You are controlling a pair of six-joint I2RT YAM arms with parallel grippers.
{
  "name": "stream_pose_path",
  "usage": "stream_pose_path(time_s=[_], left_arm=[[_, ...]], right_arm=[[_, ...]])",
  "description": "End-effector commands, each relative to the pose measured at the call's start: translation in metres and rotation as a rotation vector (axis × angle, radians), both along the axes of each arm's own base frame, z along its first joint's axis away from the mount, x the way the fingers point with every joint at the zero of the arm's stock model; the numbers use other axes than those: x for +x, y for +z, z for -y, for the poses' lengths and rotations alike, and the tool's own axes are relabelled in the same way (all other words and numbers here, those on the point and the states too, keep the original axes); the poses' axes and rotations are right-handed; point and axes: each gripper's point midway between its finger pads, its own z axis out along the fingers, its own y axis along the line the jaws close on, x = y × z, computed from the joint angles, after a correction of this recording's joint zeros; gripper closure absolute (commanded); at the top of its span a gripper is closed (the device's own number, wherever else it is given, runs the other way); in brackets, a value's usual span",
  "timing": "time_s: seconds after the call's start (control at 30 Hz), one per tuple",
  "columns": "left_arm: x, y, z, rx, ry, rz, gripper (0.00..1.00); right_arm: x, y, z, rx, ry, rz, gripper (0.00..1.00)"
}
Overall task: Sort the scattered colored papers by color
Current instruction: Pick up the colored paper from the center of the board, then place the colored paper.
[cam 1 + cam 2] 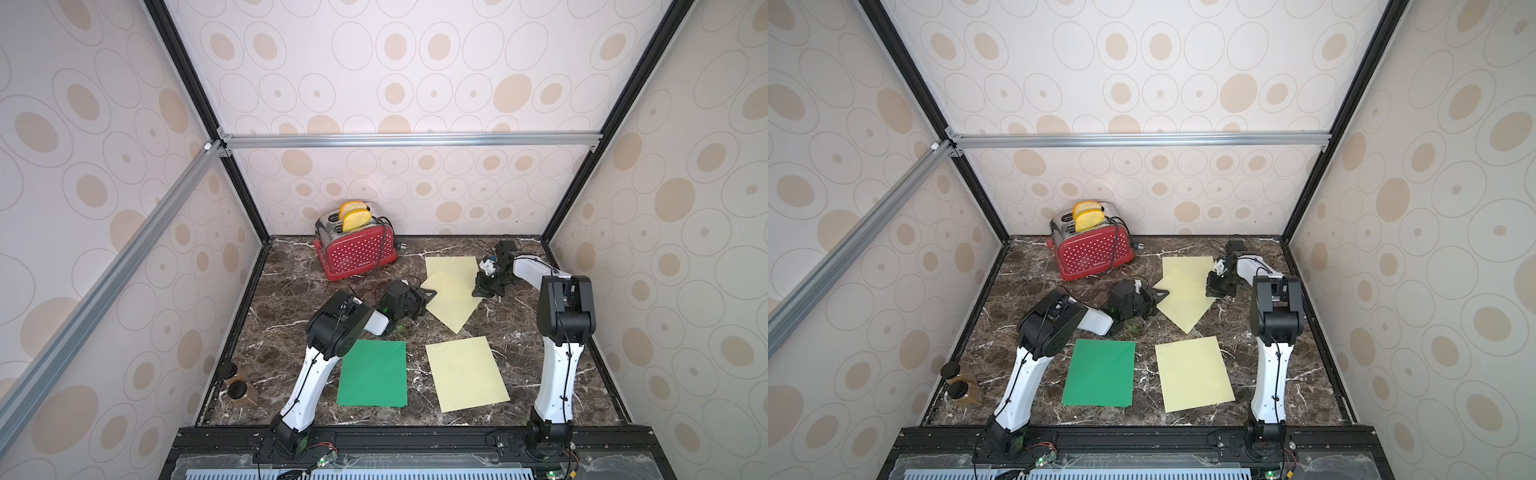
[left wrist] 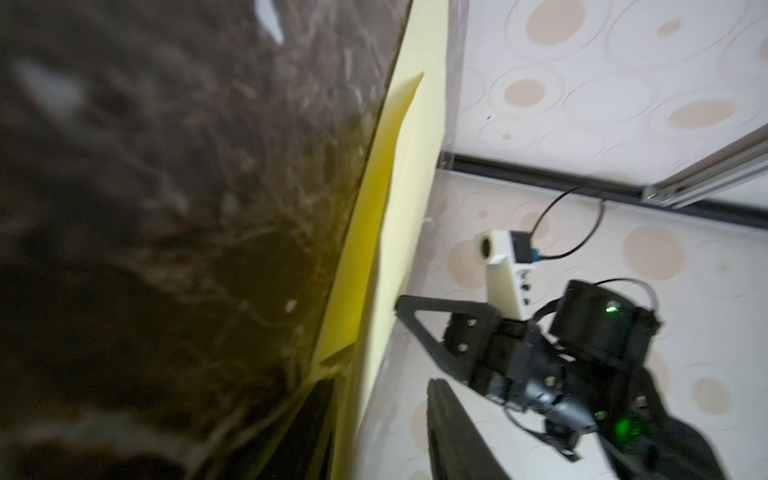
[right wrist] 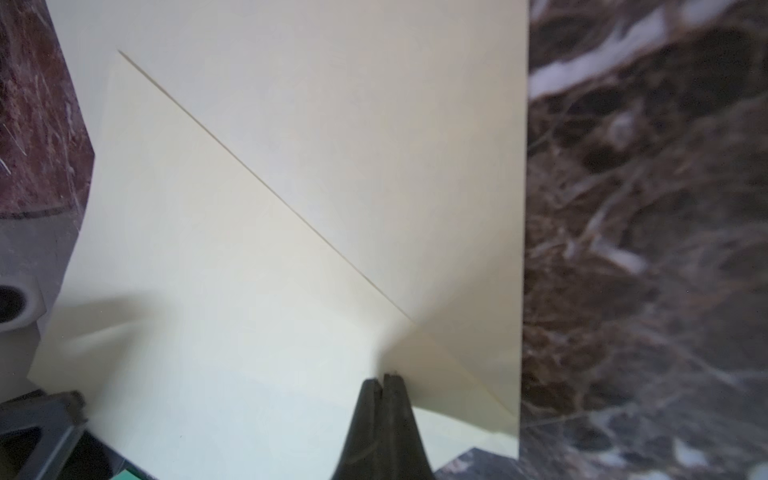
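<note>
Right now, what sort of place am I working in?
Likely a mock kitchen counter in a test booth: marble-look top, red toaster, patterned walls on an aluminium frame.

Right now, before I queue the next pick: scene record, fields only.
table: dark marble
green sheet: front left, flat
front cream sheet: front centre, flat
tilted sheet: cream, back right, lies over back sheet
left gripper: jaws apart, astride tilted sheet's corner nearest toaster
right gripper: shut, tips down on the overlapped pair
toaster: red, back left, toast sticking up
sort: cream in two places, not done
</note>
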Motion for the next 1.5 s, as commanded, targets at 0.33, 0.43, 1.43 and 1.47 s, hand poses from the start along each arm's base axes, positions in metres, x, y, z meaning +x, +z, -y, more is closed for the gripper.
stream_pose_path(time_s=[0.33,0.43,1.43,1.47], left_arm=[[0.021,0.063,0.012,0.107,-0.089,0.211,1.0],[0.023,0.098,0.022,0.012,-0.108,0.279,1.0],[-0.187,0.186,0.098,-0.093,-0.326,0.235,1.0],[-0.194,0.175,0.097,-0.055,-0.334,0.227,1.0]], right_arm=[[0.009,0.123,0.005,0.008,0.005,0.234,0.37],[-0.004,0.163,0.014,-0.024,-0.002,0.285,0.34],[-0.183,0.234,0.044,-0.071,-0.037,0.385,0.25],[-0.185,0.235,0.045,-0.077,-0.03,0.393,0.24]])
